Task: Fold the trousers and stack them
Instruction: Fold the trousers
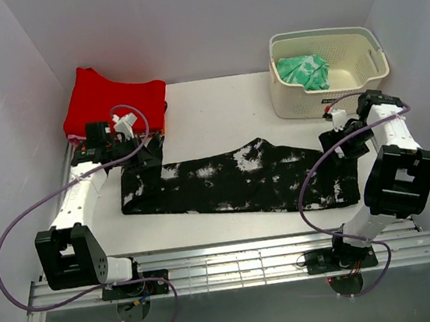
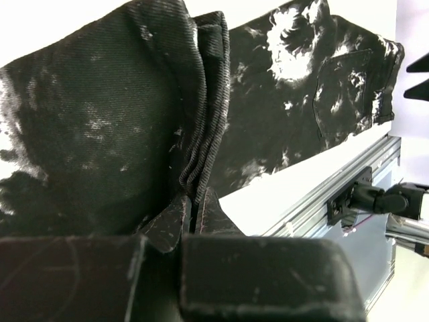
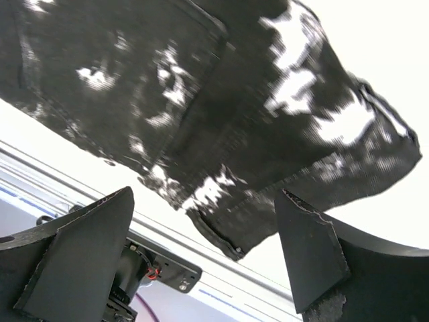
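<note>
Trousers [image 1: 241, 177], top view: laid lengthwise across the white table [image 1: 216, 106], black with white splatter, one end at the left arm and the other at the right arm.
Left gripper [image 1: 142, 156], top view: raised above the table at the left end of the trousers; the finger state is not resolved from this view.
Right gripper [image 1: 337, 146], top view: held at the right end of the trousers, near the basket [image 1: 329, 68].
Surroundings, top view: a red garment [image 1: 110, 103] is seen at the far left corner; a green cloth [image 1: 304, 71] lies inside the basket.
Left gripper [image 2: 194, 208], left wrist view: the fingers are clenched on a bunched fold of the trousers [image 2: 100, 121], with the cloth pinched between the tips.
Table edge, left wrist view: a metal rail [image 2: 335, 181] is seen beyond the cloth.
Right gripper [image 3: 204, 194], right wrist view: the fingers [image 3: 87, 248] are spread wide and released, with nothing gripped.
Trousers [image 3: 201, 100], right wrist view: one end is seen flat on the table beyond the fingertips; contact with them cannot be told.
</note>
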`<state>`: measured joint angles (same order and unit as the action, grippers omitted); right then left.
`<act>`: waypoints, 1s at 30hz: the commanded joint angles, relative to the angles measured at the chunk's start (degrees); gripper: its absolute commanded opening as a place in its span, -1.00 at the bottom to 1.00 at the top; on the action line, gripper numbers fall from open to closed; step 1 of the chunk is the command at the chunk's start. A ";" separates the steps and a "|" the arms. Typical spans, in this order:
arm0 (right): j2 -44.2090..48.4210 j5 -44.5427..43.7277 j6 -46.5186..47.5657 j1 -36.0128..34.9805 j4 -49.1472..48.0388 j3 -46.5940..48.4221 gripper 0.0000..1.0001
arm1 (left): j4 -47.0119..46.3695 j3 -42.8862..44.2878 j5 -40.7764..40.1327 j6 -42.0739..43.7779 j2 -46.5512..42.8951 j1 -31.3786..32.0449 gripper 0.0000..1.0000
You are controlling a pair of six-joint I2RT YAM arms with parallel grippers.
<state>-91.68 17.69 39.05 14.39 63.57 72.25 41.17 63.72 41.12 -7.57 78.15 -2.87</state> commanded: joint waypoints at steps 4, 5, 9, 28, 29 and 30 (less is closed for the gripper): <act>-3.68 -1.08 -1.51 4.24 2.00 -0.53 0.80 | -13.30 -5.45 -9.30 -12.98 0.07 9.63 -1.00; -4.03 -1.08 -1.95 4.76 1.65 -0.53 0.80 | -15.13 -6.24 -10.44 -14.30 0.16 11.82 -1.00; -5.61 0.05 -3.45 5.12 0.77 -2.54 0.80 | -19.80 -7.30 -14.84 -18.17 1.12 16.40 -1.00; -7.90 2.35 -6.35 5.21 -2.05 -7.30 0.77 | -29.56 -8.44 -20.56 -27.66 11.75 33.72 -1.00; -7.90 2.43 -6.44 5.21 -2.13 -7.47 0.77 | -29.48 -8.09 -20.73 -28.19 12.20 33.98 -1.00; -7.99 2.52 -6.44 5.12 -2.14 -7.47 0.76 | -29.57 -7.92 -20.56 -28.63 12.64 34.25 -1.00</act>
<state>-98.98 18.50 33.10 19.44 61.49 64.84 14.28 54.65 20.27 -33.26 90.37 30.35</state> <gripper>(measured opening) 0.885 0.033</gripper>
